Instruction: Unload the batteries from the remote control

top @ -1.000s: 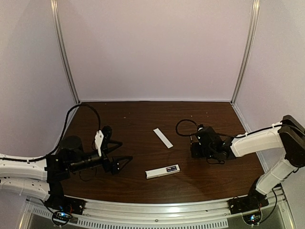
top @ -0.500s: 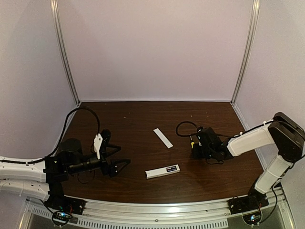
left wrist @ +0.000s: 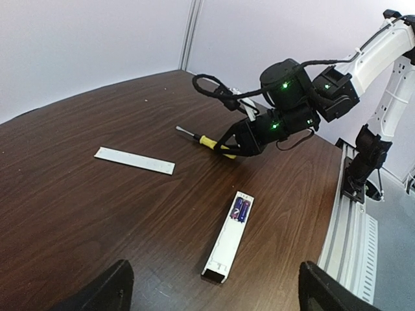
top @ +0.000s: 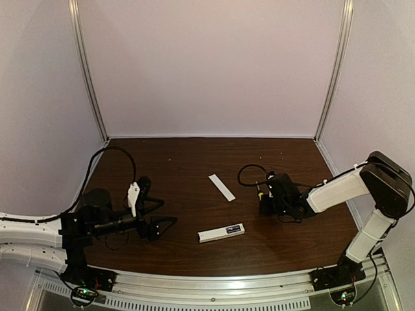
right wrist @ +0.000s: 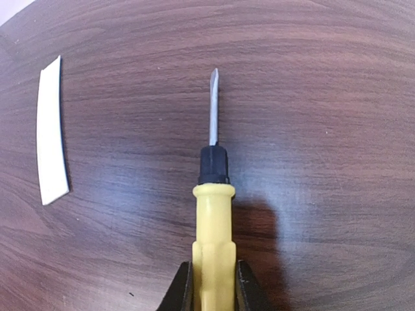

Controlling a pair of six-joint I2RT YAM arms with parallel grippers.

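In the near middle, the remote control point(left wrist: 224, 245) with the batteries looks light and slick; lever at one end. Right gripper point(right wrist: 213, 288) clamps the screwdriver point(right wrist: 213, 214); left gripper point(top: 166, 212) gapes.

Dark brown wood grain runs right across the surface point(right wrist: 324, 78), smooth, with a soft sheen where the light catches it. The screwdriver point(right wrist: 213, 220) has a glossy yellow plastic handle, a matt black collar and a dull grey metal shaft. The cover strip point(right wrist: 50, 129) looks like flat white plastic, matt. In the left wrist view, the remote control point(left wrist: 227, 243) is smooth white plastic. The batteries point(left wrist: 238, 208) wear a purple-blue wrap, too small to judge the finish.
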